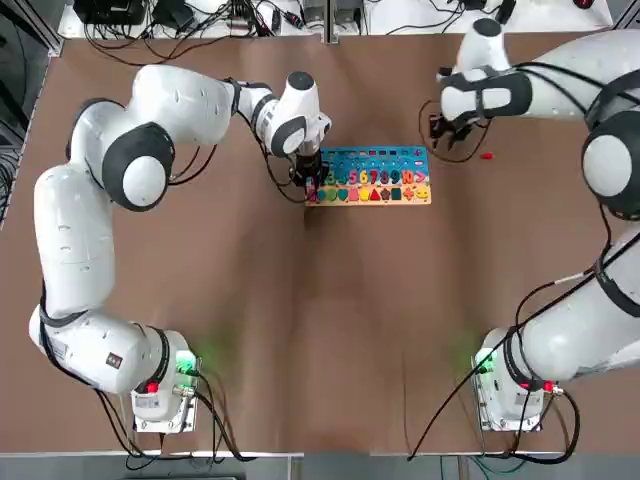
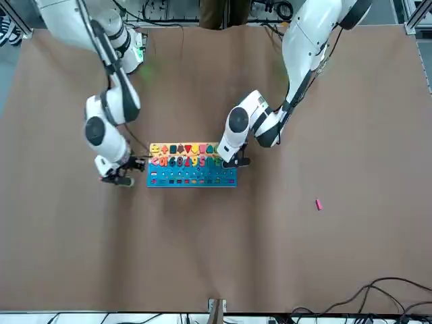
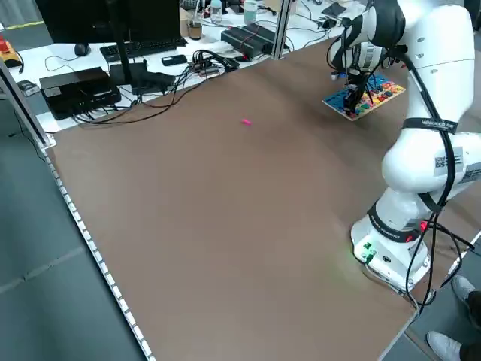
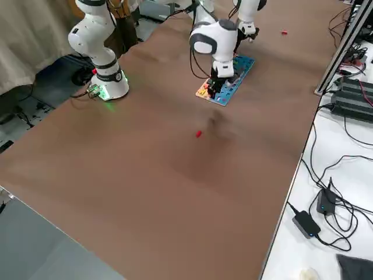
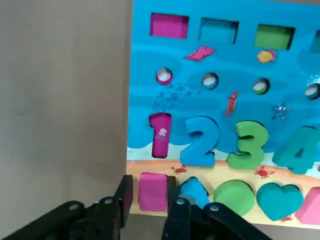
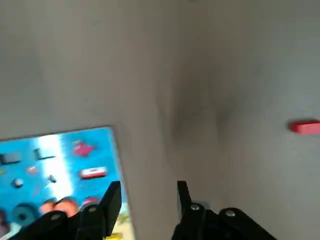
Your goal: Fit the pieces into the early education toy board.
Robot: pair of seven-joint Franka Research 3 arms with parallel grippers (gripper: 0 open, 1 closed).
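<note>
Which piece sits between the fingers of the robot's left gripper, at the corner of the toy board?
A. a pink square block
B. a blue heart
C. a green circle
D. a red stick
A: the left wrist view shows the pink square block between the left gripper fingers at the toy board corner.

Open table [image 1: 330,320] stretches between the arm bases and the board [image 1: 372,178]; the left claw [image 1: 308,183] blocks the board's left end, while the right claw [image 1: 446,130] hangs off its far right corner.
</note>
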